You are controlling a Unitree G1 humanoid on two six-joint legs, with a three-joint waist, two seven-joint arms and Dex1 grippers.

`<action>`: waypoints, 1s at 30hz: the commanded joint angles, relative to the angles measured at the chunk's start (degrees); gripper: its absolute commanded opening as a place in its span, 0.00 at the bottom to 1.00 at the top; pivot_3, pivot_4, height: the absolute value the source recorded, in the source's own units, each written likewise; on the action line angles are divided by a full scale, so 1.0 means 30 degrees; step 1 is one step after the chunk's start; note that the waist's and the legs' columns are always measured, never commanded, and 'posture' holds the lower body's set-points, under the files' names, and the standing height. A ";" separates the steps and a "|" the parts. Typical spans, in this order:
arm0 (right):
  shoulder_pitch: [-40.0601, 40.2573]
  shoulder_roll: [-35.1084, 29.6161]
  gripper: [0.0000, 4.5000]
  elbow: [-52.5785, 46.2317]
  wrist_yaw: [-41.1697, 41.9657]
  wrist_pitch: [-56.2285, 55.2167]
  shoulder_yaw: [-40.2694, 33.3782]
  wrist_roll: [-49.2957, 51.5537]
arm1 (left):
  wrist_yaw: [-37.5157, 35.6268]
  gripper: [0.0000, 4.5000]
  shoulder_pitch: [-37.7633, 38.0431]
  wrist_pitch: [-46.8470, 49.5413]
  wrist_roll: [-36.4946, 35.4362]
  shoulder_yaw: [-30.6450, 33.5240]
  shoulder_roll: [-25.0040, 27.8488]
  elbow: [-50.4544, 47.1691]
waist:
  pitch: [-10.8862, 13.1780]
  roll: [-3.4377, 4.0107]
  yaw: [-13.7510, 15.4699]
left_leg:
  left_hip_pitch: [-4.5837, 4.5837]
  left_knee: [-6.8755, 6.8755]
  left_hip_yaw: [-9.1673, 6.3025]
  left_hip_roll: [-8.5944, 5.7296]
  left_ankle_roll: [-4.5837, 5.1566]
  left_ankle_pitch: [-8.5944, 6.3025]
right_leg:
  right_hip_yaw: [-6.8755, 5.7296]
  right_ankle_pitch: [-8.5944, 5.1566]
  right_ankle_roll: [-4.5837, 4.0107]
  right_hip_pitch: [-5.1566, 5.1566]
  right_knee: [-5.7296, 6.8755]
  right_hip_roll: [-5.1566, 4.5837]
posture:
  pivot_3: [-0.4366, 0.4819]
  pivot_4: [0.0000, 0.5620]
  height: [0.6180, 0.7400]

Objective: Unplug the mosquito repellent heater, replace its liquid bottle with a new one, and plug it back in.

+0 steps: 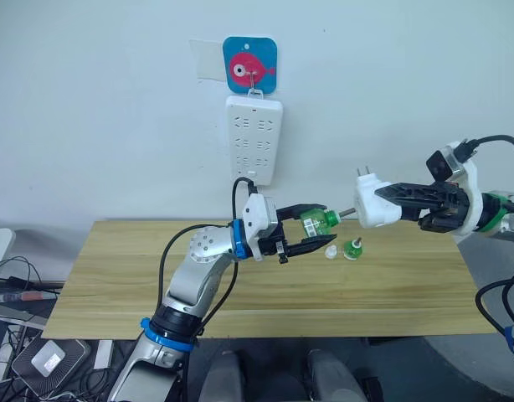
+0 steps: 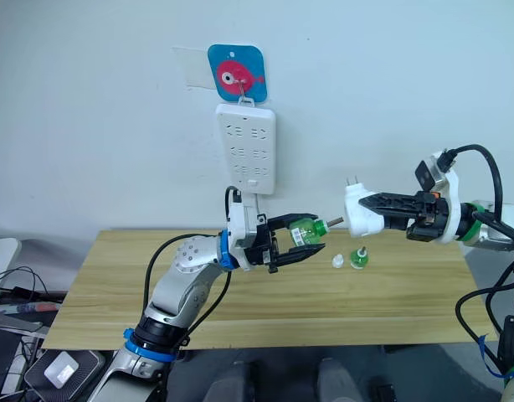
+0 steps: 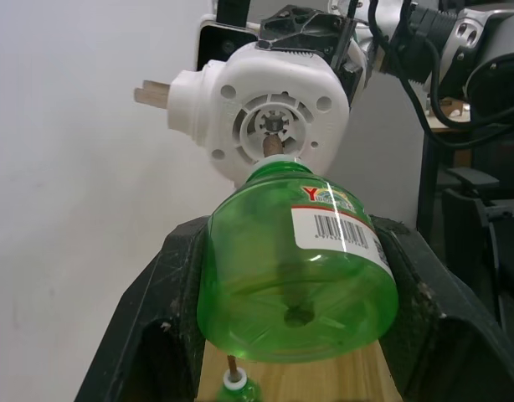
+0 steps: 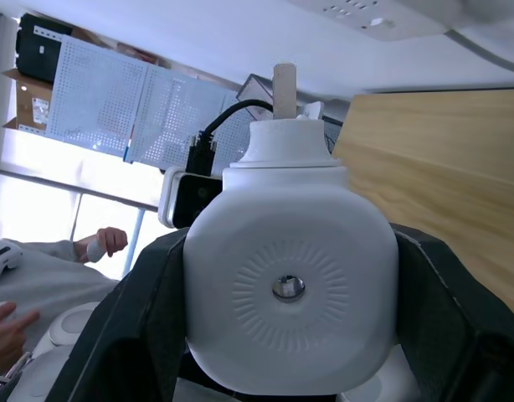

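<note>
My right gripper (image 1: 389, 202) is shut on the mosquito repellent heater (image 1: 372, 203), a small white rounded unit held in the air over the table's right side, its two prongs pointing up. My left gripper (image 1: 317, 229) is shut on a green liquid bottle (image 1: 316, 221) with a barcode label. The bottle lies sideways, neck toward the heater. In the left wrist view the bottle (image 3: 299, 276) has its wick tip at the heater's (image 3: 269, 126) round socket. In the right wrist view the heater (image 4: 286, 285) sits between black fingers (image 4: 148, 335).
A second green bottle (image 1: 352, 248) stands on the wooden table (image 1: 156, 285) beside a white cap (image 1: 331, 251), just below the held items. A white power strip (image 1: 254, 138) hangs on the wall under a fish hook (image 1: 249, 64). A person's hand (image 4: 106, 243) shows far off.
</note>
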 commanded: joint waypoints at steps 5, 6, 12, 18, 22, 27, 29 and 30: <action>0.0717 -0.0253 0.66 -0.0762 -0.3862 -0.1237 -0.0021 0.5016 | 0.0001 0.50 -0.0573 -0.0272 0.0067 0.0036 -0.0251 -0.0164 | 0.0000 0.0001 -0.0128 | -0.0001 0.0005 0.0002 0.0000 0.0001 0.0000 | 0.0001 0.0000 0.0001 0.0004 0.0001 0.0001 | 0.35 0.29 1.00; 0.0800 -0.0310 0.66 -0.0866 -0.4336 -0.1560 0.0195 0.5642 | -0.0059 0.50 -0.0589 -0.0232 0.0060 -0.0023 -0.0243 -0.0195 | 0.0000 0.0000 -0.0150 | -0.0001 0.0005 0.0003 -0.0001 0.0001 0.0000 | 0.0000 0.0000 0.0001 0.0005 0.0001 0.0001 | 0.35 0.29 1.00; 0.1174 -0.0714 0.66 -0.1473 -0.5743 -0.2832 0.1062 0.7723 | -0.0242 0.50 -0.0580 -0.0053 0.0147 -0.0316 -0.0235 -0.0359 | 0.0000 0.0001 -0.0248 | -0.0002 -0.0004 0.0007 0.0003 0.0005 -0.0003 | 0.0006 -0.0001 0.0002 0.0001 -0.0009 0.0006 | 0.34 0.29 1.00; 0.1452 -0.0801 0.66 -0.2135 -0.5600 -0.3017 0.1224 0.7723 | -0.0252 0.50 -0.0946 -0.0115 0.0161 -0.0230 -0.0309 -0.0012 | 0.0000 0.0001 -0.0243 | -0.0002 -0.0003 0.0006 0.0006 0.0005 -0.0003 | 0.0008 -0.0001 0.0003 0.0001 -0.0009 0.0008 | 0.34 0.29 1.00; 0.1722 -0.0982 0.66 -0.2665 -0.5485 -0.3128 0.1446 0.7723 | -0.0210 0.50 -0.1246 -0.0081 0.0059 -0.0114 -0.0438 0.0108 | 0.0000 0.0000 -0.0242 | -0.0002 -0.0003 0.0007 0.0005 0.0005 -0.0003 | 0.0007 -0.0001 0.0003 -0.0001 -0.0010 0.0008 | 0.34 0.29 1.00; 0.2084 -0.1371 0.66 -0.3112 -0.5319 -0.3188 0.1692 0.7723 | -0.0233 0.50 -0.1481 0.0054 -0.0128 0.0153 -0.0374 0.0053 | 0.0000 0.0000 -0.0241 | -0.0003 -0.0007 0.0006 0.0007 0.0006 -0.0003 | 0.0008 -0.0002 0.0003 -0.0002 -0.0014 0.0010 | 0.34 0.29 1.00; 0.2177 -0.1450 0.66 -0.3113 -0.5357 -0.3329 0.1748 0.7723 | -0.0346 0.50 -0.1531 0.0084 -0.0136 0.0216 -0.0337 0.0045 | 0.0000 0.0000 -0.0240 | -0.0003 -0.0007 0.0007 0.0006 0.0006 -0.0004 | 0.0007 -0.0002 0.0004 -0.0002 -0.0015 0.0010 | 0.34 0.29 1.00; 0.2179 -0.1463 0.66 -0.3070 -0.5392 -0.3404 0.1778 0.7723 | -0.0395 0.50 -0.1546 0.0106 -0.0142 0.0233 -0.0330 0.0024 | 0.0000 0.0000 -0.0239 | -0.0003 -0.0008 0.0007 0.0006 0.0006 -0.0004 | 0.0010 -0.0002 0.0004 -0.0002 -0.0016 0.0009 | 0.34 0.29 1.00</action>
